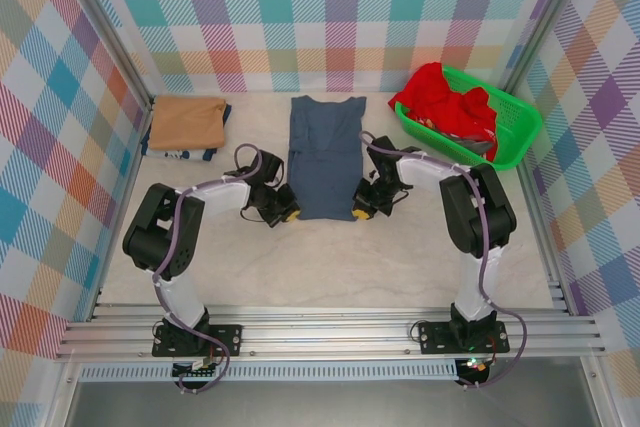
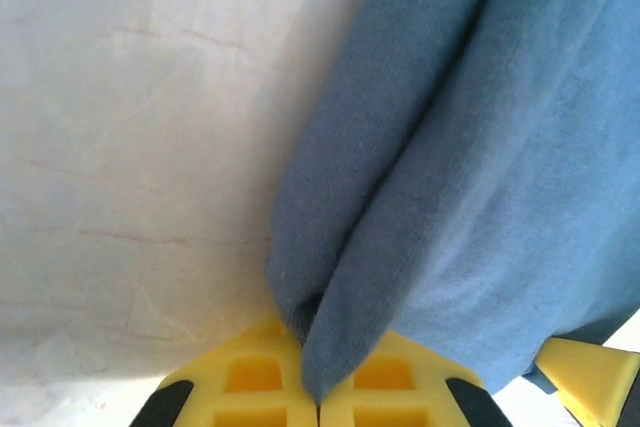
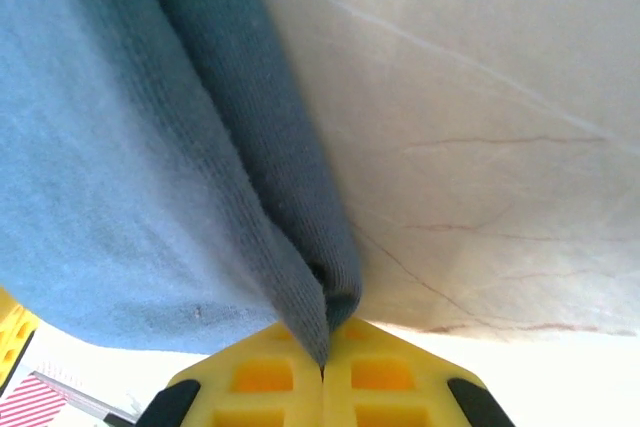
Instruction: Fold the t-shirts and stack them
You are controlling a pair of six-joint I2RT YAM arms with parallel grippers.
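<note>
On the pale marbled tabletop (image 1: 330, 267), the left gripper (image 1: 283, 213) and the right gripper (image 1: 362, 209) each pinch tight a near corner of the long, folded slate-blue cloth t-shirt (image 1: 323, 157), which lies flat mid-table between the arms.

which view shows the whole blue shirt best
Top external: the blue shirt lies there whole, a long folded strip. The left wrist and right wrist views give close-ups of its near corners, pinched in the left gripper and right gripper.
</note>
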